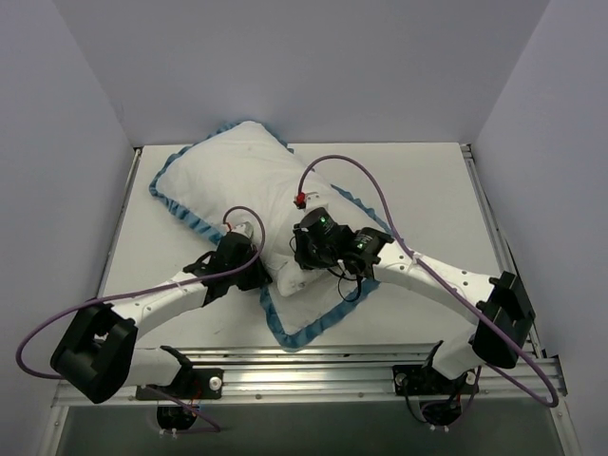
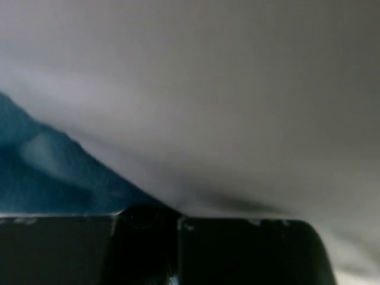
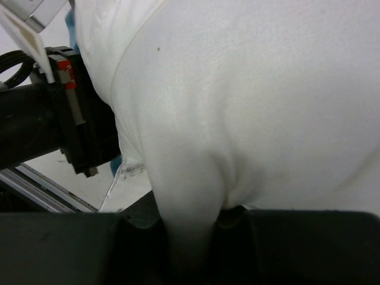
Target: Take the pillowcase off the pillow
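The pillowcase (image 1: 228, 176) lies white back up, slanting from the upper left to the lower middle of the overhead view on the table (image 1: 427, 190). The pillow does not fill its lower end and cannot be told apart. The right claw (image 3: 185, 234) is pressed together on a fold of white cloth, probably the cover's back. The left claw (image 1: 249, 258) sits at the lower left edge; its own view is a blur of white and teal, but the claw is closed. The cloth looks soft, light and stretchy. A loose fold or the ruffled trim (image 1: 313, 328) is probably the best hold.
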